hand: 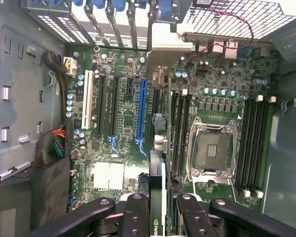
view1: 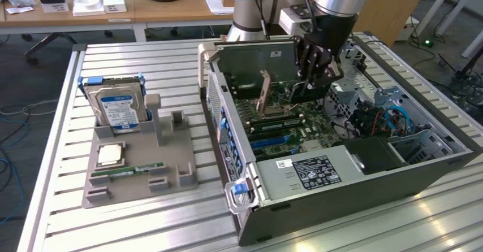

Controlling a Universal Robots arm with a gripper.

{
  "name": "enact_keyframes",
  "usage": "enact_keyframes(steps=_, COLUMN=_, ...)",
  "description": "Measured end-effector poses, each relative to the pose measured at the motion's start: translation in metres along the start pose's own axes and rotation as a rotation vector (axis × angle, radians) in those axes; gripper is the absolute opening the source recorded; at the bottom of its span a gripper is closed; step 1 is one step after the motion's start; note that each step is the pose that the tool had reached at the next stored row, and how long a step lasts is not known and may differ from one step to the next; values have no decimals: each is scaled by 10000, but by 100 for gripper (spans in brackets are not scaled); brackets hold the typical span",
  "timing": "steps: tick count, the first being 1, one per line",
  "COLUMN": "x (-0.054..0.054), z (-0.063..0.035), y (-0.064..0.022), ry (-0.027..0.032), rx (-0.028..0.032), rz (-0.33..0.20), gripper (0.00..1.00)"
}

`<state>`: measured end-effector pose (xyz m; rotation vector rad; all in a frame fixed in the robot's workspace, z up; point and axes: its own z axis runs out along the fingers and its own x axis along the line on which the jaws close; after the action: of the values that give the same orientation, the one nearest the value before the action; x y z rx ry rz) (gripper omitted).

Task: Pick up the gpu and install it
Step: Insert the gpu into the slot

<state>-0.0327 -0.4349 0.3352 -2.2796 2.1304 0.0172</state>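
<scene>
Wrist view: the pincer pinched the gpu edge-on between partly closed fingers, over the motherboard near the blue slot. The card showed a dark edge with a green logo. Exterior view placed it inside the open case on the worktop.

a hard drive with a blue-and-white label stands upright in a slot at the back of a grey holder on the slatted metal bench. a square processor chip lies flat on the holder, a slim green ram stick just beside it. behind stands a wooden desk carrying small white boxes.
</scene>
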Motion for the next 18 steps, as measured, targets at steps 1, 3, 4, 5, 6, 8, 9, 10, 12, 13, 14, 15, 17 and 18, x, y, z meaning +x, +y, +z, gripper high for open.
enact_keyframes(steps=1, x=0, z=12, y=0, ry=1, rx=-1, rz=0, gripper=26)
enact_keyframes(steps=3, x=1, z=42, y=2, ry=0, rx=0, rz=-1, gripper=26)
enact_keyframes(steps=4, x=1, z=58, y=2, ry=1, rx=-1, rz=-2, gripper=26)
enact_keyframes(steps=5, x=2, z=75, y=3, ry=1, rx=-1, rz=-2, gripper=26)
enact_keyframes(steps=6, x=2, z=90, y=4, ry=2, rx=-1, rz=-3, gripper=26)
enact_keyframes(steps=8, x=2, z=105, y=4, ry=2, rx=-1, rz=-4, gripper=26)
enact_keyframes(steps=9, x=2, z=105, y=4, ry=3, rx=-2, rz=-4, gripper=26)
enact_keyframes(steps=10, x=3, z=105, y=4, ry=4, rx=-2, rz=-4, gripper=26)
enact_keyframes(steps=12, x=2, z=107, y=4, ry=1, rx=-1, rz=-4, gripper=26)
enact_keyframes(steps=13, x=2, z=109, y=4, ry=1, rx=0, rz=-3, gripper=26)
enact_keyframes(steps=14, x=2, z=118, y=5, ry=-4, rx=3, rz=-4, gripper=26)
enact_keyframes(steps=15, x=2, z=125, y=6, ry=-2, rx=1, rz=-4, gripper=26)
enact_keyframes(steps=17, x=3, z=149, y=7, ry=0, rx=0, rz=-4, gripper=26)
enact_keyframes(steps=18, x=3, z=162, y=8, ry=1, rx=-1, rz=-4, gripper=26)
